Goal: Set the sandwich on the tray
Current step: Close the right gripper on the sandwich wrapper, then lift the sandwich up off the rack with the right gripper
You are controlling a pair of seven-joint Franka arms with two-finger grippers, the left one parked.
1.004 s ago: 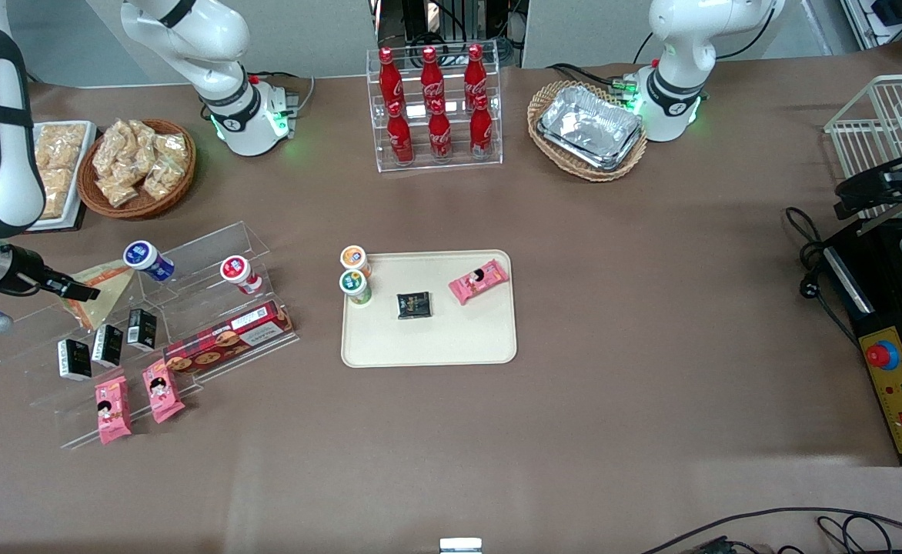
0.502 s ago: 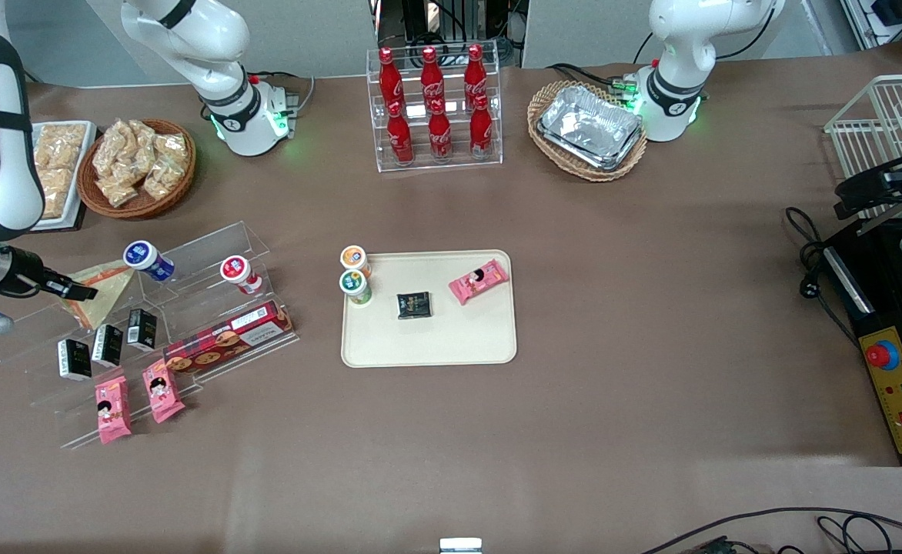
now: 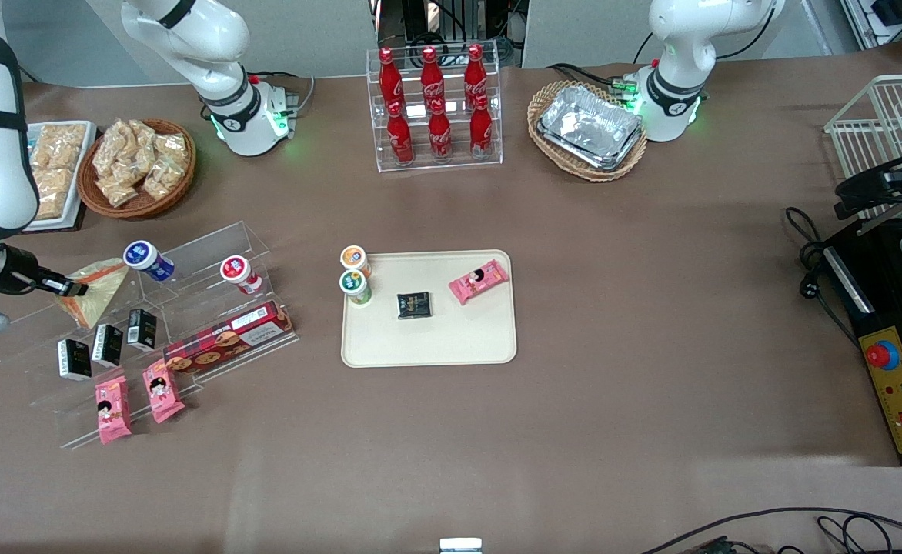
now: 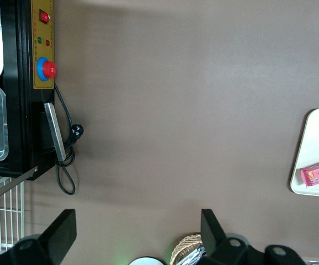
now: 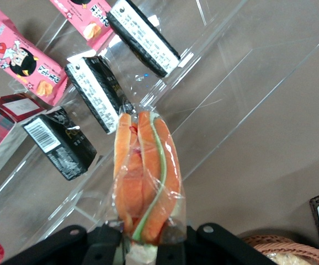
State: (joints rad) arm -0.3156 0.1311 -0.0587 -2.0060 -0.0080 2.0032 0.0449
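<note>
The sandwich (image 3: 99, 287), a clear-wrapped wedge with orange and green layers (image 5: 145, 174), hangs just above the upper step of the clear acrylic shelf (image 3: 189, 304) at the working arm's end of the table. My gripper (image 3: 75, 290) is shut on its narrow end, and the black fingers (image 5: 107, 243) press the wrap from both sides. The cream tray (image 3: 435, 342) lies flat at the table's middle, well apart from the gripper. On it are a black packet (image 3: 414, 305) and a pink packet (image 3: 479, 281).
The shelf holds black packets (image 3: 108, 344), pink snack packets (image 3: 137, 398), a red biscuit box (image 3: 228, 336) and two small cups (image 3: 147, 260). Two more cups (image 3: 355, 272) stand at the tray's edge. A cola bottle rack (image 3: 434, 108) and wicker baskets (image 3: 140, 166) stand farther from the camera.
My gripper has drawn back a little toward the working arm's end of the table, carrying the sandwich off the shelf step. Nothing on the tray has moved.
</note>
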